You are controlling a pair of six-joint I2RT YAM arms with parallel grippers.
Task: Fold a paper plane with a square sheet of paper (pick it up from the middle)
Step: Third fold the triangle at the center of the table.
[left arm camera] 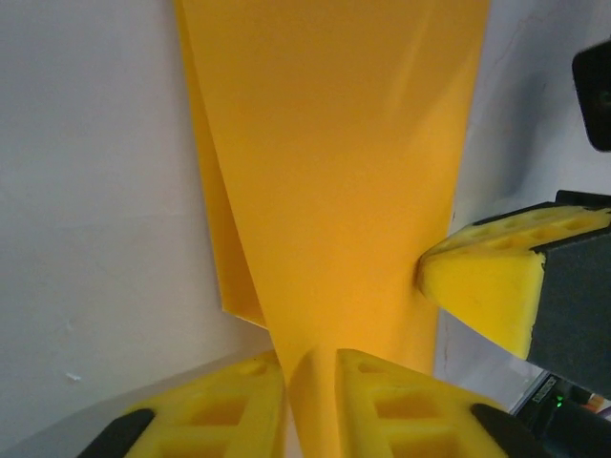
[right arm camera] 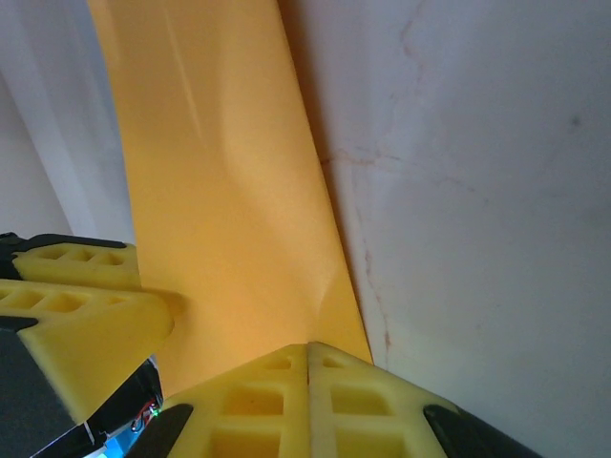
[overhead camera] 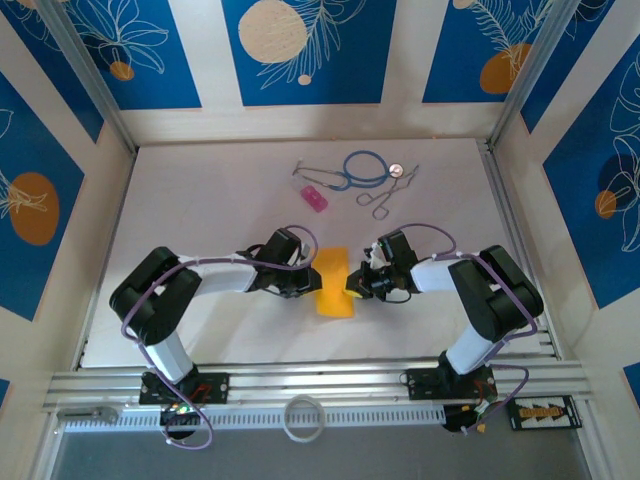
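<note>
Paper (overhead camera: 333,282), plain orange-yellow and folded into a narrow strip, sits near the centre of the table (overhead camera: 200,200) in the top view. The left gripper (overhead camera: 312,281), at its 9 o'clock edge, is closing on it, a raised fold standing between the pads (left arm camera: 229,401). The right gripper (overhead camera: 356,285), at 3 o'clock, is pinched tight on the opposite edge.

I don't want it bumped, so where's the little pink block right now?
In the top view, the pink block lies beyond the folded orange paper, just left of the blue stethoscope.
</note>
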